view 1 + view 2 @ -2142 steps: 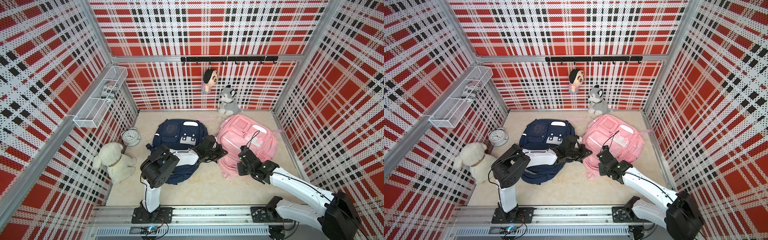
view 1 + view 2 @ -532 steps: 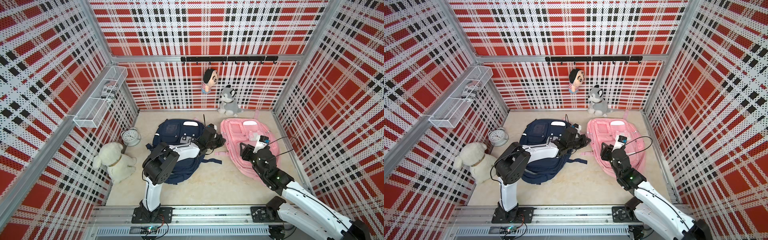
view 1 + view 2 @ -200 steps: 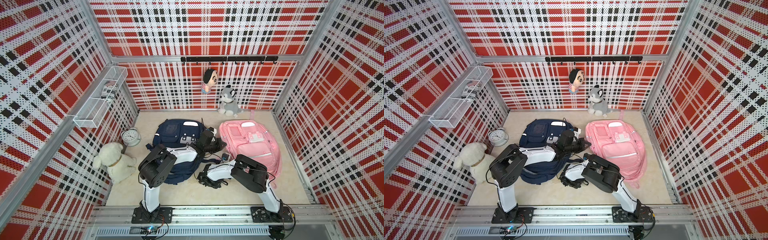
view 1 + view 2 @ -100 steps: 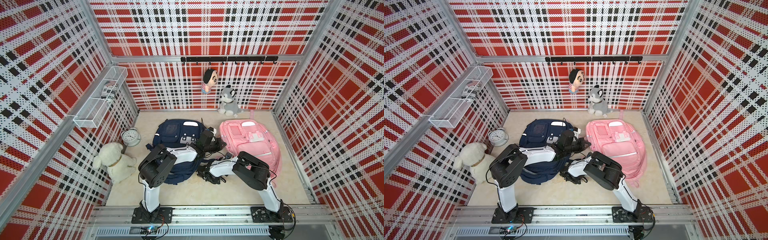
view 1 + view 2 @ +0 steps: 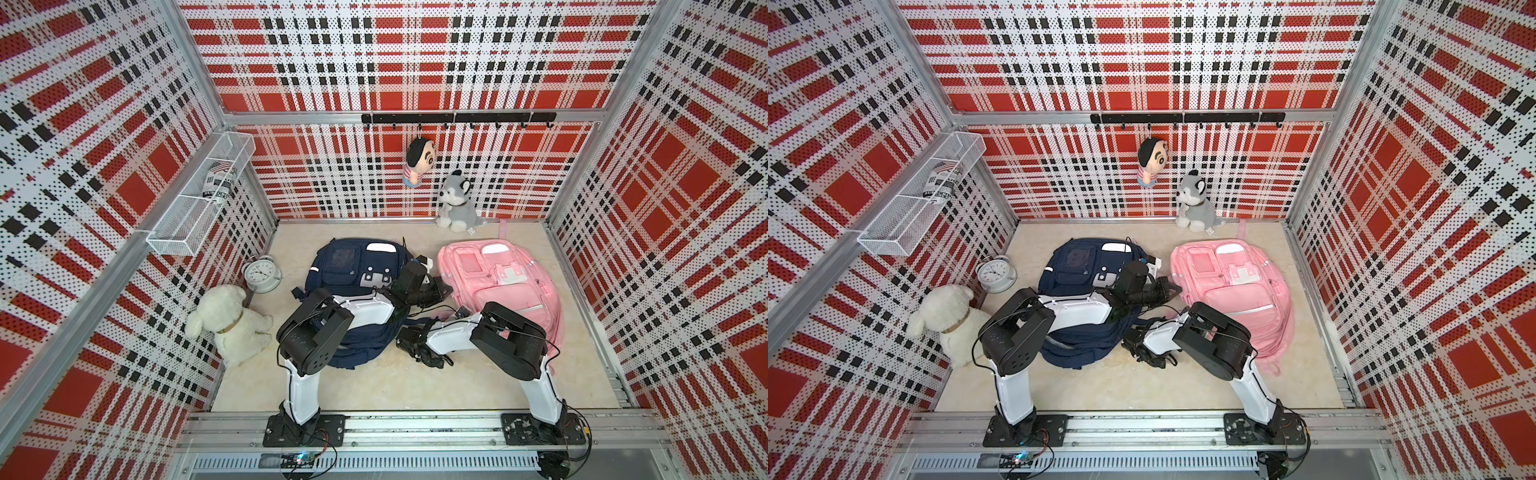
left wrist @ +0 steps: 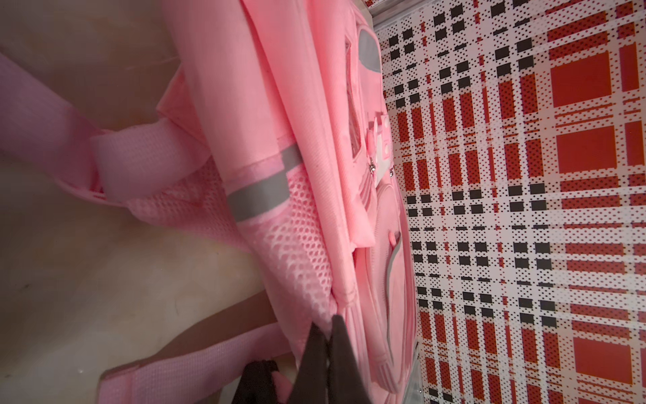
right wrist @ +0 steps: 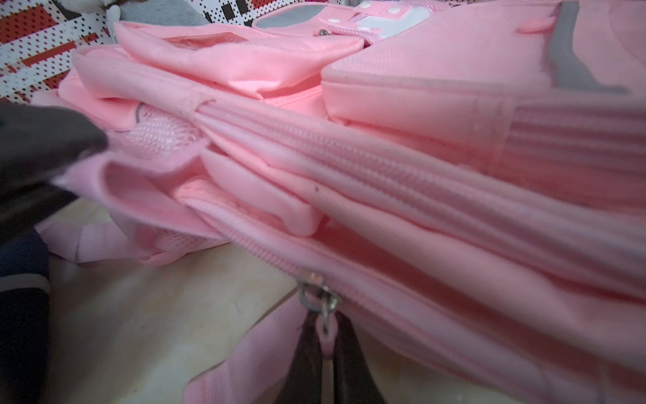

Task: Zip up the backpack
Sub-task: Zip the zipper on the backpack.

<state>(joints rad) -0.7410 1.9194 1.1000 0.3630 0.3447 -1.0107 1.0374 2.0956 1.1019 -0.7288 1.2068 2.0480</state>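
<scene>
The right gripper (image 7: 327, 349) has just shut its dark jaws on the small pink zip pull (image 7: 321, 304), low on the near left edge of the soft pink fabric backpack (image 5: 511, 291). It now looks ready to drag the zip closed. The left gripper (image 6: 327, 327) stays clamped on the bag's left side, holding it steady.

The pink bag lies flat on the right of the floor. There are two bags, with the dark blue fabric backpack (image 5: 353, 266) on its left. There are three soft toys: a fluffy white dog (image 5: 232, 320), a grey husky (image 5: 455, 203) and a hanging doll (image 5: 417, 162). There is one round white alarm clock (image 5: 262, 274) and one white wire basket (image 5: 199, 208).
</scene>
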